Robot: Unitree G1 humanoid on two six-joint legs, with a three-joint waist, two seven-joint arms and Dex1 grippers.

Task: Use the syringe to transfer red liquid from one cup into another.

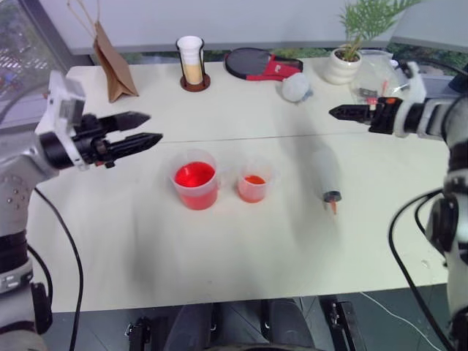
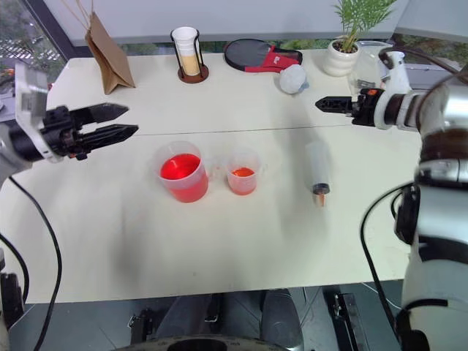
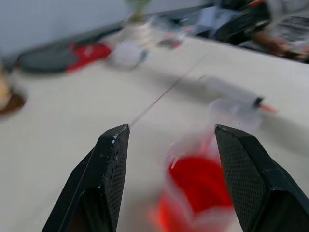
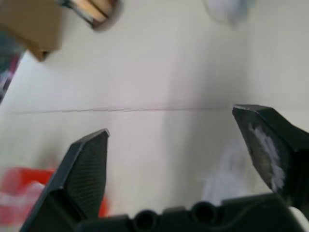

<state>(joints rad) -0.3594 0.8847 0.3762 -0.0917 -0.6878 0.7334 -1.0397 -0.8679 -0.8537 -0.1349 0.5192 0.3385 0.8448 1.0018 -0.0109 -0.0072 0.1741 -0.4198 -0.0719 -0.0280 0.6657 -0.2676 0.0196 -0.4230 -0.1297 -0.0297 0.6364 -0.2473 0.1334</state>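
Observation:
The larger clear cup [image 1: 196,183], holding bright red liquid [image 1: 194,175], stands mid-table. Just right of it is the smaller cup [image 1: 254,184] with a shallow orange-red layer. Further right the clear syringe [image 1: 326,177] lies flat on the table, nothing holding it, its orange tip toward the front edge. My left gripper [image 1: 152,127] hovers open and empty up and to the left of the larger cup; the left wrist view shows that cup [image 3: 200,191] below its spread fingers. My right gripper [image 1: 335,112] hangs open and empty beyond the syringe, fingers wide apart in the right wrist view [image 4: 170,122].
Along the table's far side stand a brown paper bag [image 1: 113,67], a holder with stacked paper cups [image 1: 191,62], a table tennis paddle [image 1: 257,64], a white round object [image 1: 296,87], a potted plant [image 1: 348,60] and a clear plastic bag [image 1: 376,79].

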